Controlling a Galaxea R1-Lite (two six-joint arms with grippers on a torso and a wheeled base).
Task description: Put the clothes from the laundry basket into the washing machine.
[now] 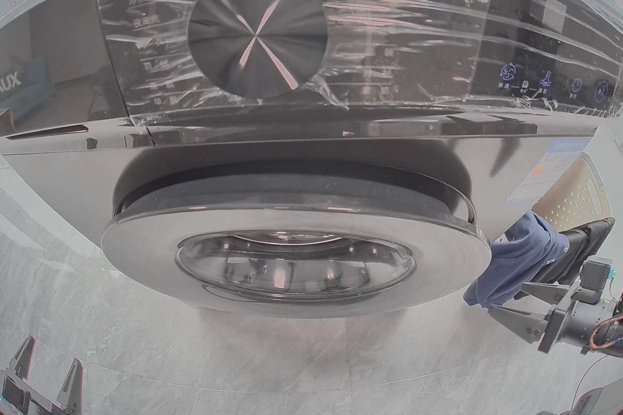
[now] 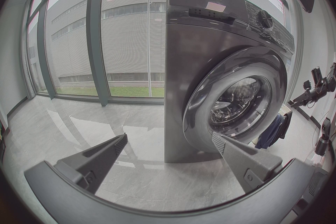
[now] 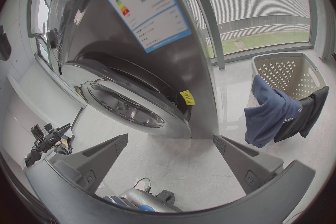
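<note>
A grey washing machine point(image 1: 311, 131) stands in front of me with its round glass door point(image 1: 295, 260) closed. To its right a beige laundry basket point(image 3: 290, 72) sits on the floor, with a blue garment point(image 3: 269, 112) and a black garment point(image 3: 308, 112) draped over its rim. My right gripper point(image 1: 513, 303) is open and empty, hovering low just in front of the blue garment point(image 1: 519, 257). My left gripper point(image 1: 45, 367) is open and empty at the lower left, away from the door. From the left wrist view the machine point(image 2: 224, 70) is seen from its side with the door point(image 2: 238, 105) shut.
Pale marble floor point(image 1: 292, 358) spreads out before the machine. Tall windows point(image 2: 101, 35) rise behind it. My own base with a cable point(image 3: 147, 196) stands on the floor near the right arm. From the left wrist view my right arm shows before the wall.
</note>
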